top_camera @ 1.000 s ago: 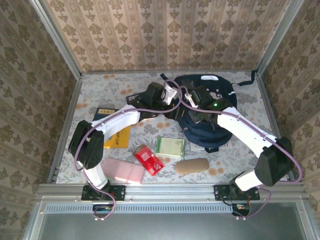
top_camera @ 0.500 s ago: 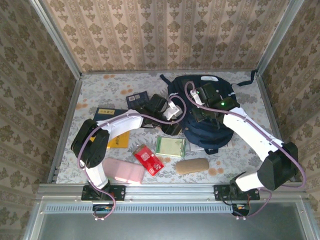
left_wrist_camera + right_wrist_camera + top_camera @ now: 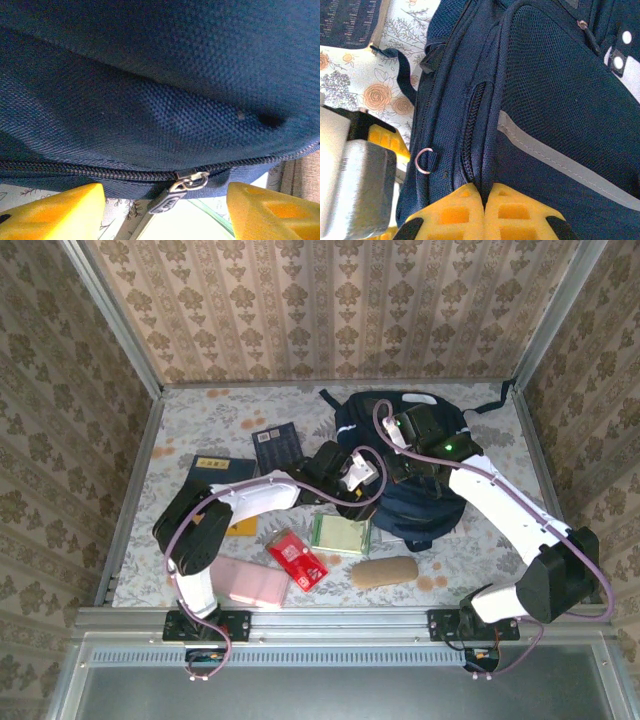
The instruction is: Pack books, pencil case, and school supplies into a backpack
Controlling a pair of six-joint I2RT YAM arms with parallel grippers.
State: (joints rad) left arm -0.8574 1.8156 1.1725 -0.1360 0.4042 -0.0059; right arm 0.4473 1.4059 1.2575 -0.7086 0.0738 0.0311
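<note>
R pincer point(image 3: 484, 197) clenched a backpack point(image 3: 555, 100) fabric fold, prob. to keep it taut; L pincer point(image 3: 165, 200), released w/ jaws wide, straddled zip pull point(image 3: 182, 186) at 6 o'clock, wrist view.

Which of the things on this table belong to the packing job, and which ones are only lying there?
For the job: backpack, navy book, blue book, orange-yellow book, red packet, green pad, tan pouch.
Only lying there, or unclear: pink flat case; floral table cover.
</note>
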